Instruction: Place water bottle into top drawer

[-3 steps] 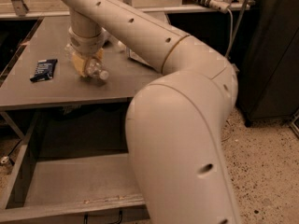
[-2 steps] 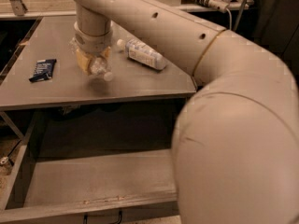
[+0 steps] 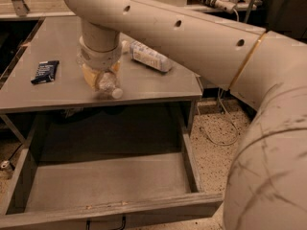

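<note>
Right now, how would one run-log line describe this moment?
tool: shut on water bottle, above table near front edge | top drawer: open, bottle not in yet

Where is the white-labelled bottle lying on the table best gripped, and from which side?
Across its labelled middle, from above: the white-labelled bottle lies on its side on the table, slanted, so its round body offers two opposite flanks. Likely only once the tool, over the table's front edge, is rid of the water bottle it clamps.
</note>
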Tool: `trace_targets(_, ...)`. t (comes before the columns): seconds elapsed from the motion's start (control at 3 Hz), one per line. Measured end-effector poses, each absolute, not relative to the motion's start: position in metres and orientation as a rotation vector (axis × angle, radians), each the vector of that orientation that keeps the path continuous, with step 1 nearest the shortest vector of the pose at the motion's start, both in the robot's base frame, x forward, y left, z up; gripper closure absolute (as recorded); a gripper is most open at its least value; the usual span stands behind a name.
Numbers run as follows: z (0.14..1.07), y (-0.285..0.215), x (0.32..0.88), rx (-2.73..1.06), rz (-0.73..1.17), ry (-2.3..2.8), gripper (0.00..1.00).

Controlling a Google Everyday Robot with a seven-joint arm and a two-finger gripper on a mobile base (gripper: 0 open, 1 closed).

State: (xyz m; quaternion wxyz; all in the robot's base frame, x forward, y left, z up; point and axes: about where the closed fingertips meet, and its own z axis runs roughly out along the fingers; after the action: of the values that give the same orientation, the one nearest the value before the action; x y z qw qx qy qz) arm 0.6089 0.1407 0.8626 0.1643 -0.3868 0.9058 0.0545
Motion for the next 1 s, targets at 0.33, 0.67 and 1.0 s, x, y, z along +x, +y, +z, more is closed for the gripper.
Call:
trace_targets(0.33,0.872,0.131,0.578,-1.081,0.108,2.602,1.0)
trace_targets(0.67,0.882,0.116,0.536,-1.032,0.06,2.64,1.0)
trace_targets(1.0,0.889,0.1,0.482,-0.939,0.037,2.697,1.0)
